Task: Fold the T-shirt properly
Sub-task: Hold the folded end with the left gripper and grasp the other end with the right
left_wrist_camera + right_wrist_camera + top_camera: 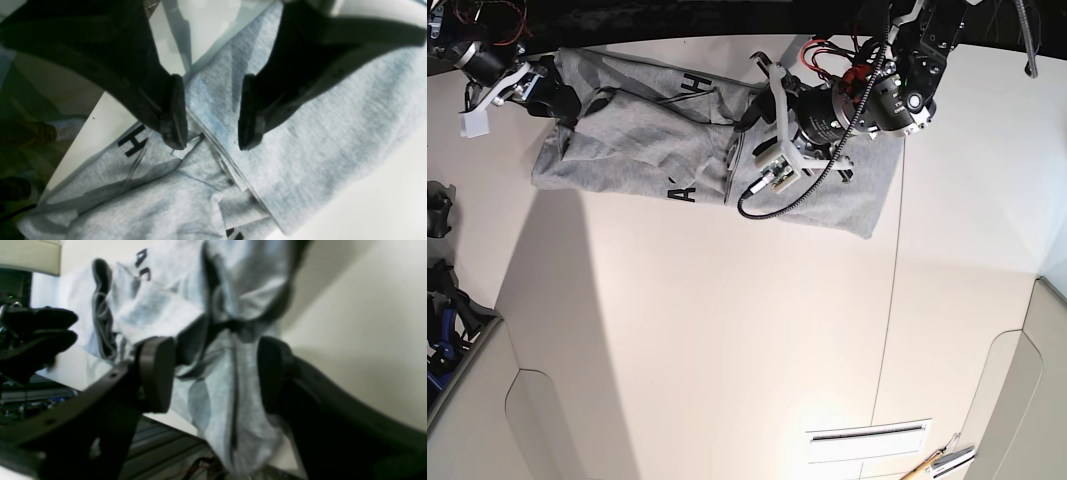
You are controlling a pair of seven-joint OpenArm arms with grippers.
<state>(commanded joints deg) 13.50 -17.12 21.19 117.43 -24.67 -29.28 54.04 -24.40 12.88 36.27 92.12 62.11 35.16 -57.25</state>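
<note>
The pale, smooth worktop (727, 320) has thin seams running across it, and its lower right carries a white-outlined rectangle. Dark gear and blue parts crowd the floor area at the left edge of the base view. Along the worktop's far edge lies the T-shirt (637, 150), soft heather-grey cotton, rumpled into ridges and folds, with blocky black letters showing in places. The left arm reaches over its right-hand part, left fingers (212, 113) apart above the cloth. The right arm comes in at the upper left, right fingers (215, 375) also apart, with cloth visible between them.
</note>
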